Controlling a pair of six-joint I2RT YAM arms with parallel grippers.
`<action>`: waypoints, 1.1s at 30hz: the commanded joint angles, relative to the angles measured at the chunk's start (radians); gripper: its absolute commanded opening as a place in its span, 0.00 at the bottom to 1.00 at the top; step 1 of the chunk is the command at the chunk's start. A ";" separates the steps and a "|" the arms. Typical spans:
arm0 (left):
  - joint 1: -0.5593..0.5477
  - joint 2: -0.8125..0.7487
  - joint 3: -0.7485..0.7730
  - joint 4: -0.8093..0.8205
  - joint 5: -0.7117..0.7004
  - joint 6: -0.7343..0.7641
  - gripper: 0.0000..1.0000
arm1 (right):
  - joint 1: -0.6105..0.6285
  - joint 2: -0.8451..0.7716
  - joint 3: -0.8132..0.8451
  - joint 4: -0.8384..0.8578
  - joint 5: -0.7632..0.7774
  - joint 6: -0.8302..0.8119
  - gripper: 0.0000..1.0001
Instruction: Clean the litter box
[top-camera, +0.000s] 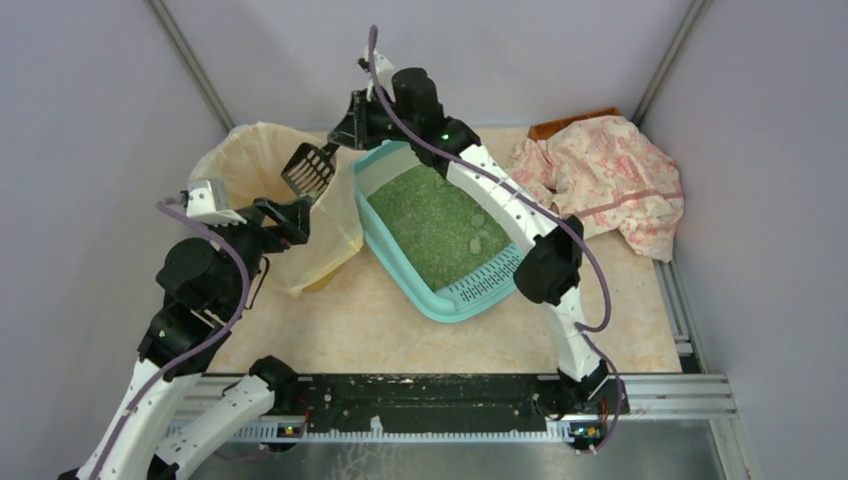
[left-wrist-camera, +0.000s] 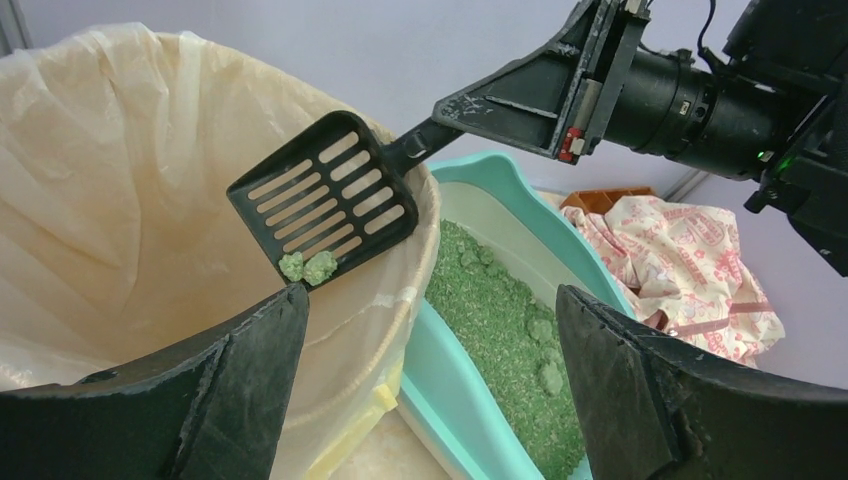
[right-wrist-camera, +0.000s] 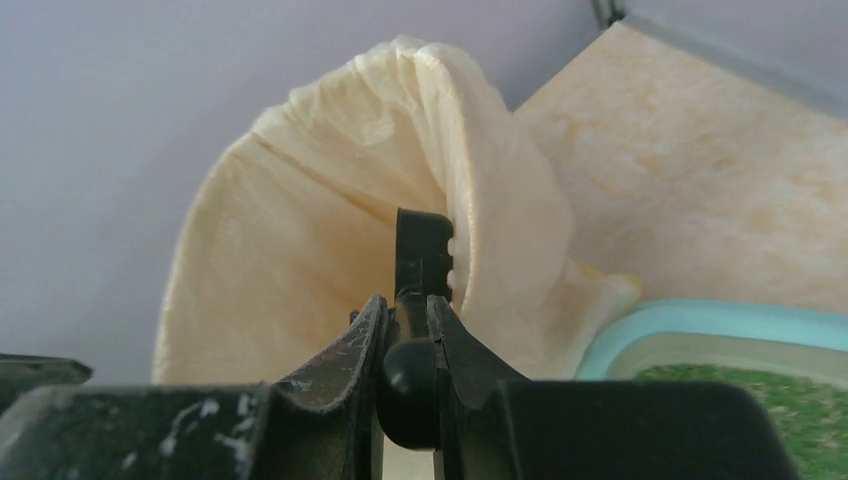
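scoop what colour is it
The scoop is black; the left wrist view shows it best.

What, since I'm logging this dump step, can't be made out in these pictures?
- Bin bottom: top view, bag folds hide it; left wrist view, left fingers block it.
- Scoop load: right wrist view shows it edge-on behind right fingers.
- Litter box far end: top view, right arm covers it.
- Brown thing: top view, cloth covers most.

Left, bin (top-camera: 240, 140) beside litter box (top-camera: 437, 303), scoop (top-camera: 308, 170) over its rim (clumps (left-wrist-camera: 308, 266) aboard), cloth (top-camera: 600, 175) behind right.
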 joint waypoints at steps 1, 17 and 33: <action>-0.002 0.007 -0.020 0.019 0.025 -0.012 0.98 | 0.095 -0.016 0.101 -0.102 0.225 -0.394 0.00; -0.001 0.018 -0.032 0.030 0.025 -0.009 0.98 | 0.149 -0.164 -0.095 0.268 0.179 -0.381 0.00; -0.002 -0.007 -0.030 0.018 0.050 -0.030 0.98 | -0.092 -0.448 -0.464 0.792 0.004 0.139 0.00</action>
